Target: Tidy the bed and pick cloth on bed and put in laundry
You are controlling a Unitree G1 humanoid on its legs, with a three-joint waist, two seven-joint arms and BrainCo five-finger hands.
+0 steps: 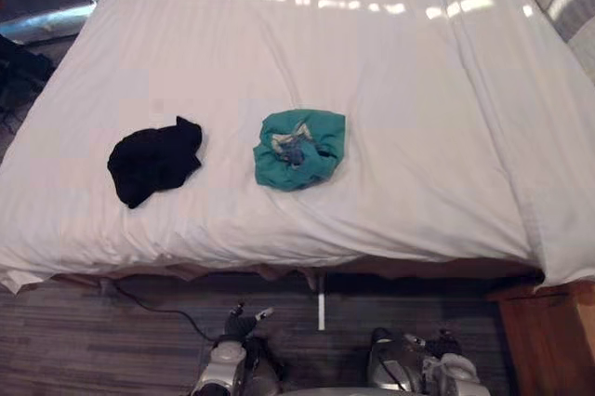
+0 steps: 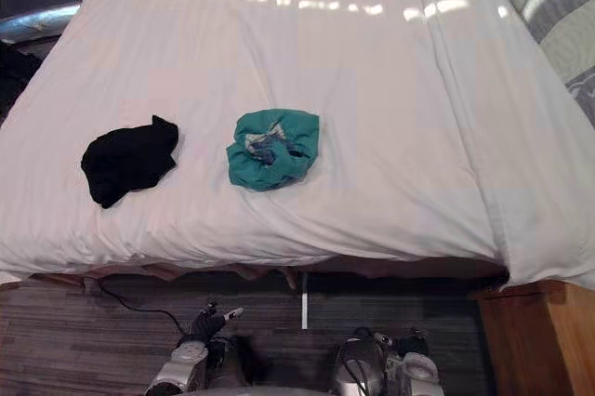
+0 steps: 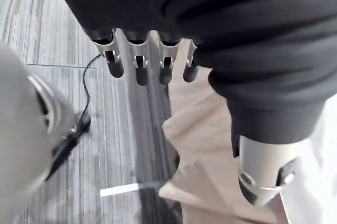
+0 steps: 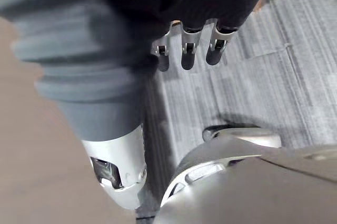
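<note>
Running across the lower part of the head views, the near edge of the bed (image 1: 279,43) overhung a strip of grey striped floor (image 1: 74,340). A wooden stand (image 1: 548,331) closed that strip off at the right corner. The white cover lay broad and mostly bare toward the far side, with striped grey bedding (image 2: 548,6) at the far right edge.

Two cloths sat near the front edge, well apart from each other, with bare sheet around both. A black cloth (image 1: 153,161) lay toward the left, bunched into a dark lump. A teal cloth (image 1: 299,148) lay about mid-bed, crumpled into a rounded heap with paler grey-blue folds at its centre.

The left robot hand (image 3: 138,71) hung low over the floor in front of the bed, fingers straight and holding nothing. The right robot hand (image 4: 189,50) hung likewise, fingers loose and empty. A white strip (image 1: 321,310) lay on the floor between them.
</note>
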